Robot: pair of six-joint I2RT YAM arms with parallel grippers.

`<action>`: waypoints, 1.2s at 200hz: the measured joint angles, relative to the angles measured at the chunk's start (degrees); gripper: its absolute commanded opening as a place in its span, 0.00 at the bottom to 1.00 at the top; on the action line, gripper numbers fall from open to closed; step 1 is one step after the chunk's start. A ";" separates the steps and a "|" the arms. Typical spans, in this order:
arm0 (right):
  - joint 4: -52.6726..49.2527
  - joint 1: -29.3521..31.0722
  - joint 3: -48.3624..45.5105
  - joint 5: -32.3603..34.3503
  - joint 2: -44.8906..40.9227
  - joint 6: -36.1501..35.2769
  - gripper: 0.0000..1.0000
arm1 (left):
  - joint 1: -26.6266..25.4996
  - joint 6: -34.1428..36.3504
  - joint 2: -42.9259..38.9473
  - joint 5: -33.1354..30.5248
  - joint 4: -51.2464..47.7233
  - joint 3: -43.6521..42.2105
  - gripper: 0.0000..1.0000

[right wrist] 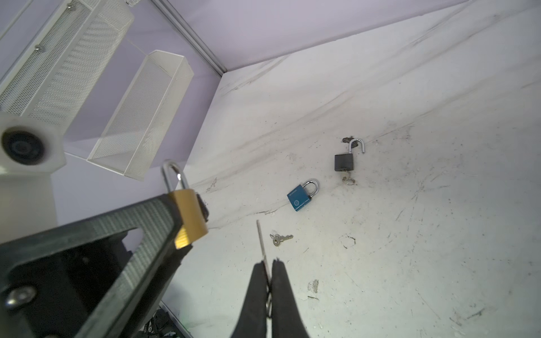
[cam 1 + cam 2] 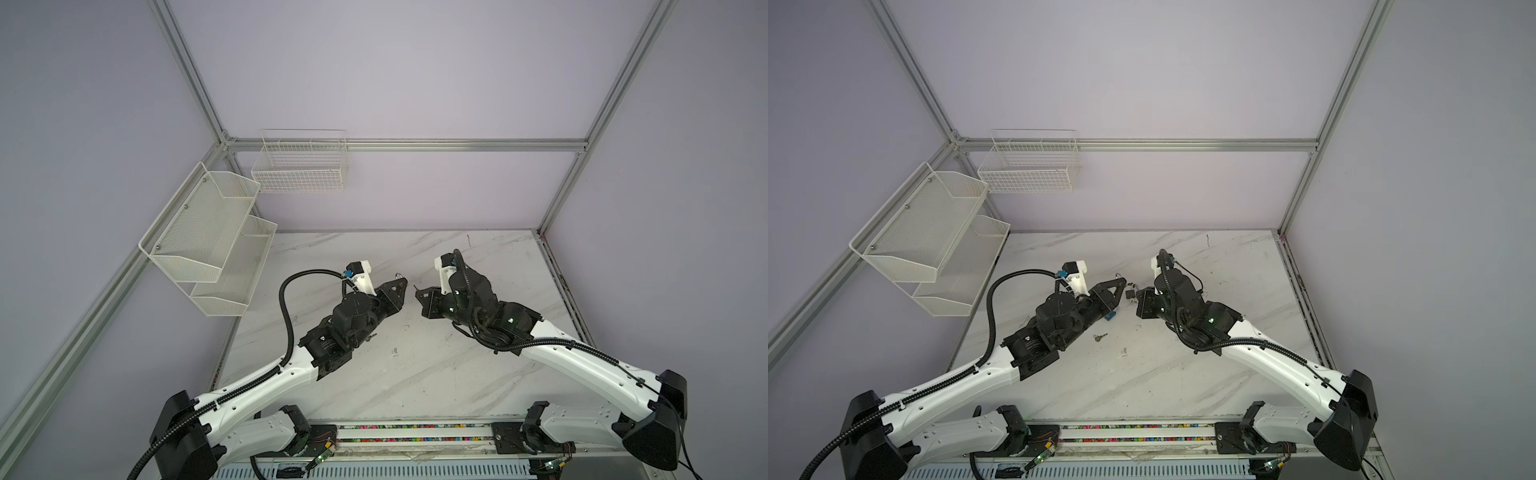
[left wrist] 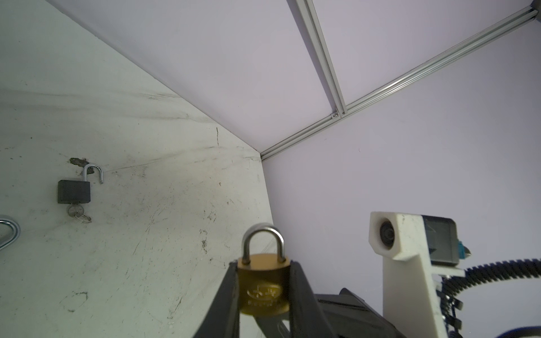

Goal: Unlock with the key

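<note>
Left end effector (image 3: 263, 266) clamps brass padlock (image 3: 263, 288) by its flanks, shackle clear, probably so it can spring free. Right end effector (image 1: 269, 264) is pinched shut on key (image 1: 262, 243), blade protruding for insertion.

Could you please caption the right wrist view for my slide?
Right gripper holds key near brass padlock clamped in left gripper; blue padlock, open black padlock, spare key on table.

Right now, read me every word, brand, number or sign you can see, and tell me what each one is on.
Nothing is legible.
Brass padlock: embossed logo above a line of letters, too blurred to read.
Blue padlock: white print and a round mark, too small.
Key in the black padlock: stamped head, illegible.
</note>
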 measured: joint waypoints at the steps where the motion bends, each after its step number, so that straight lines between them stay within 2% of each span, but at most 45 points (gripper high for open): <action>1: -0.07 0.00 0.00 0.04 0.00 0.09 0.00 | 0.00 0.04 0.00 -0.02 0.02 0.00 0.09; 94: 3.89 2.01 0.00 -3.65 0.52 0.83 0.00 | 0.00 0.57 0.02 -1.44 -0.09 0.02 0.09; 240: 5.60 2.86 0.02 -2.03 0.96 0.46 0.00 | 0.02 -0.13 0.02 -1.84 -0.48 0.04 0.09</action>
